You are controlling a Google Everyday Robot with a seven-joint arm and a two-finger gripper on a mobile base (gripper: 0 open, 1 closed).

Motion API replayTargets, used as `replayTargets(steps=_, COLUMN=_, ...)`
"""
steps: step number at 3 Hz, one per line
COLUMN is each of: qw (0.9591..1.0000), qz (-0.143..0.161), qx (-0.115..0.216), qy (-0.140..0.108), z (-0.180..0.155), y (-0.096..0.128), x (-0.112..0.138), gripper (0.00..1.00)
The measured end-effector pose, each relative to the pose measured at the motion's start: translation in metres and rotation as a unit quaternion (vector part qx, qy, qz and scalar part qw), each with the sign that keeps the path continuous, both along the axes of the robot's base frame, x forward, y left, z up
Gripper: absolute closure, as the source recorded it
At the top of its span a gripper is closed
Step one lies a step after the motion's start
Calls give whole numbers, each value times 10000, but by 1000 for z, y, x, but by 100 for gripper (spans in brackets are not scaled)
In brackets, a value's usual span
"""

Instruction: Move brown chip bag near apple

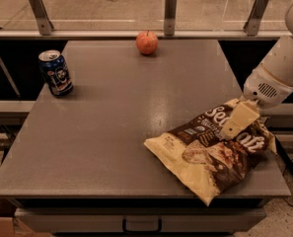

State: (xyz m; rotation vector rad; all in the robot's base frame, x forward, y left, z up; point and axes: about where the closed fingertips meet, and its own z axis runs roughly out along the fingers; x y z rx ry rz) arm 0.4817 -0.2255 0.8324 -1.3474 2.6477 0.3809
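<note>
The brown chip bag (212,149), dark brown and cream-yellow with white "Sea Salt" lettering, lies flat at the table's near right corner. The apple (147,42), small and red-orange, sits at the far edge of the table near the middle, well away from the bag. My gripper (235,123) reaches in from the right on a white arm. It is low over the bag's upper right part, right at the lettering, and seems to touch the bag.
A blue drink can (55,72) stands upright at the far left of the grey table (111,132). A rail with metal posts (170,11) runs behind the far edge. The bag's near corner overhangs the table's front edge.
</note>
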Motion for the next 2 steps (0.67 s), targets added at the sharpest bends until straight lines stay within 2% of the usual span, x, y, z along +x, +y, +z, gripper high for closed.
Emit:
replayTargets(steps=1, qw=10000, qz=0, qx=1, qy=-1, z=3, y=0, x=0, gripper=87)
replayTargets(steps=2, qw=9987, qz=34, qx=44, qy=-510, z=21, y=-6, x=27, gripper=100)
